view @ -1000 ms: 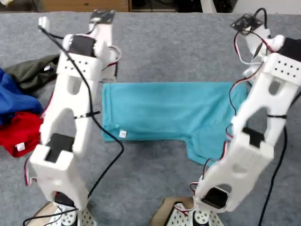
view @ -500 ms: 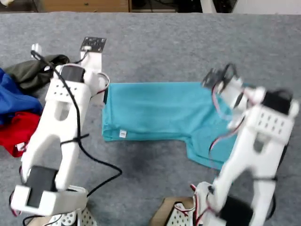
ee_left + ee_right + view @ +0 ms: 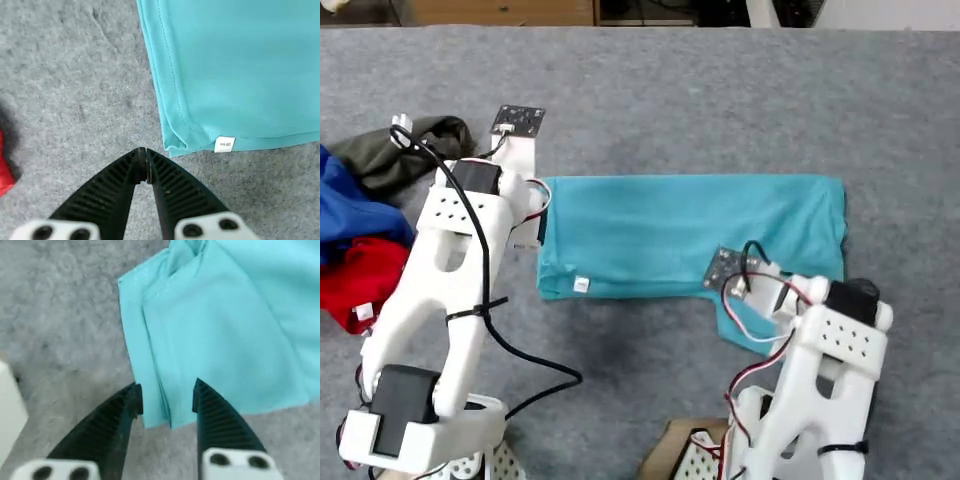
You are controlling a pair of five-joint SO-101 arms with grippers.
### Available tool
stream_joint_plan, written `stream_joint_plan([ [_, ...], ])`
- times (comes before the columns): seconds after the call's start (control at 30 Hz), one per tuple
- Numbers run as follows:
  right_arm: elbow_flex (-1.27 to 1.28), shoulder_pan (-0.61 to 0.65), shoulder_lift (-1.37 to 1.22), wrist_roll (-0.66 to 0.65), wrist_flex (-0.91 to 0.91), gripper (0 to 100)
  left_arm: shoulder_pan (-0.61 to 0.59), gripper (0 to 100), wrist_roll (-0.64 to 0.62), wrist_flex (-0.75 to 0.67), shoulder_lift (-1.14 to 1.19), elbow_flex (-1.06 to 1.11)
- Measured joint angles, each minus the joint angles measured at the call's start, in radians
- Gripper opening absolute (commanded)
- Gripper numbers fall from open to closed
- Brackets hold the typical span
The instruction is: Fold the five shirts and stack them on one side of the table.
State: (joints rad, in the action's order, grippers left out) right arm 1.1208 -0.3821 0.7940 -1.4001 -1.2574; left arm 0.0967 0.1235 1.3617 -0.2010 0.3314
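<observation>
A teal shirt [image 3: 680, 235] lies across the middle of the high view on the grey table covering [image 3: 720, 110], folded into a long band that runs left to right. One sleeve [image 3: 755, 320] sticks out below the band toward the lower right. A small white tag [image 3: 581, 284] sits at the band's lower left corner.

At the left edge of the high view three more shirts are heaped together and touching: a dark green shirt [image 3: 395, 155] uppermost, a blue shirt [image 3: 345, 215] under it, and a red shirt [image 3: 360, 285] lowest. They lie well apart from the teal one.

The left arm [image 3: 450, 280] stands between the heap and the teal shirt, its wrist at the band's left end. In the left wrist view the left gripper [image 3: 145, 156] is clenched on nothing, its two black fingers pressed together over bare grey covering, just beside the folded corner that bears the tag [image 3: 224, 144]. A sliver of the red shirt [image 3: 4, 172] shows at that picture's left edge.

The right arm [image 3: 825, 370] rises from the lower right of the high view, its wrist over the sleeve. In the right wrist view the right gripper [image 3: 167, 390] is released, its fingers spread apart on either side of the sleeve's layered hem [image 3: 160, 390], with the teal cloth [image 3: 230, 335] filling the upper right.
</observation>
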Motion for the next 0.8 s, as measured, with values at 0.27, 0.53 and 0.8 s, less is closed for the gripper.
stream_joint_plan([
  [0.27,0.091,0.000,-0.035,-0.035,0.089,19.1,0.000,2,0.000,0.000,0.000,0.003],
  [0.53,0.091,0.000,-0.215,-0.040,0.193,19.1,0.000,2,0.000,0.000,0.000,0.005],
  [0.8,0.087,0.002,-0.290,-0.040,0.272,18.7,0.000,2,0.000,0.000,0.000,0.006],
])
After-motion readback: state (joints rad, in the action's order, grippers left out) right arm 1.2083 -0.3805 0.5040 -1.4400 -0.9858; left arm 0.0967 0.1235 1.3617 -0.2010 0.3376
